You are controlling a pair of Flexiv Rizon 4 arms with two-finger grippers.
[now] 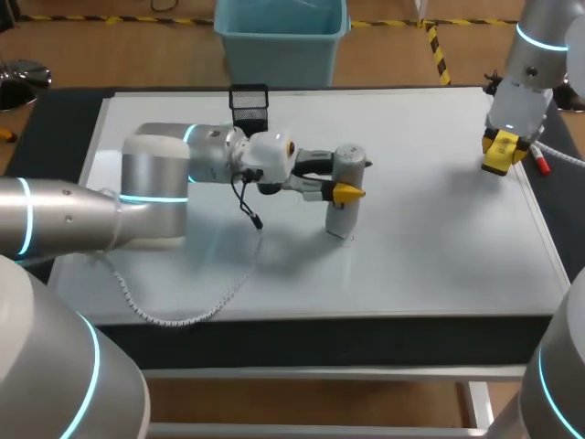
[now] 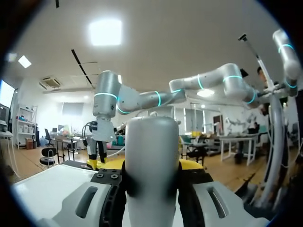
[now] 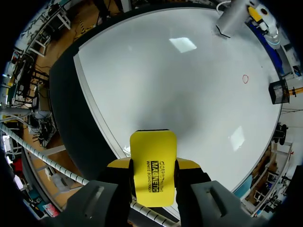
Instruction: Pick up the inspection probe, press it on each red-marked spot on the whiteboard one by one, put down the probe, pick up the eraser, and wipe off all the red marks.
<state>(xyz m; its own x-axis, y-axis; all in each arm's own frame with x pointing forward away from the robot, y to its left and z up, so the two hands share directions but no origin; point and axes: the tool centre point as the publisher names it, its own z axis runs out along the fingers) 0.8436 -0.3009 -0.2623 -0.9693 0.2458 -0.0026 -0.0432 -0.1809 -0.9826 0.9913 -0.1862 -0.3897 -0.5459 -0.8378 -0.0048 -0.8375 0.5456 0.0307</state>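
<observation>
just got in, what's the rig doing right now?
The left pincer is shut on the grey probe, which stands upright with its lower end on the whiteboard, near the middle. The right pincer is shut on the yellow eraser at the board's right edge. One red mark shows in the right wrist view, apart from the probe and not yet wiped.

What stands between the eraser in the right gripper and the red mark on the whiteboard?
Nothing visible does. From the eraser in the right gripper to the red mark the whiteboard is bare. The probe, held by the left gripper, stands to one side of that path.
</observation>
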